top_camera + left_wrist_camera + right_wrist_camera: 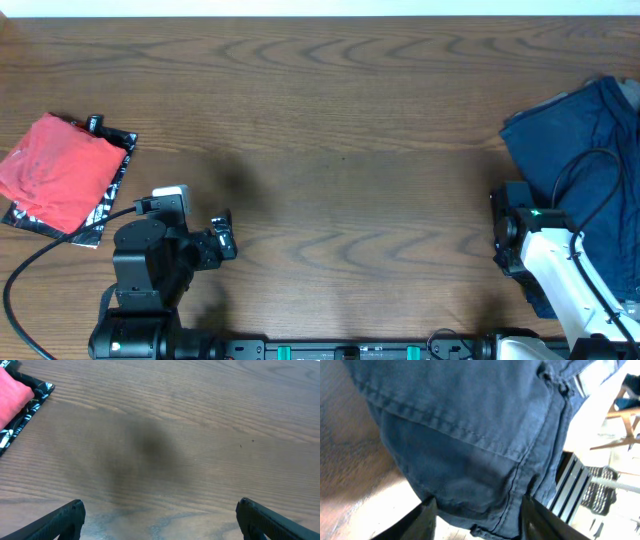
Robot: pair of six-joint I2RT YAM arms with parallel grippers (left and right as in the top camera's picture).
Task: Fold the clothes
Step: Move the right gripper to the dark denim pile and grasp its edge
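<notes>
The clothes (585,130) are a dark navy denim heap at the right edge of the table. In the right wrist view the clothes (470,435) fill most of the picture, showing a stitched hem and a seam. My right gripper (476,510) is closing on a bunched fold at the lower edge of the heap, with cloth filling the gap between its fingers. In the overhead view the right arm (520,230) stands against the heap's left side. My left gripper (225,238) hangs open over bare wood, far from the clothes. Its fingers (55,522) stand wide apart with nothing between them.
A red folded cloth (55,165) lies on a black-and-white patterned cloth (110,190) at the table's left side; its corner also shows in the left wrist view as the red cloth (12,392). A black cable (40,250) runs beside the left arm.
</notes>
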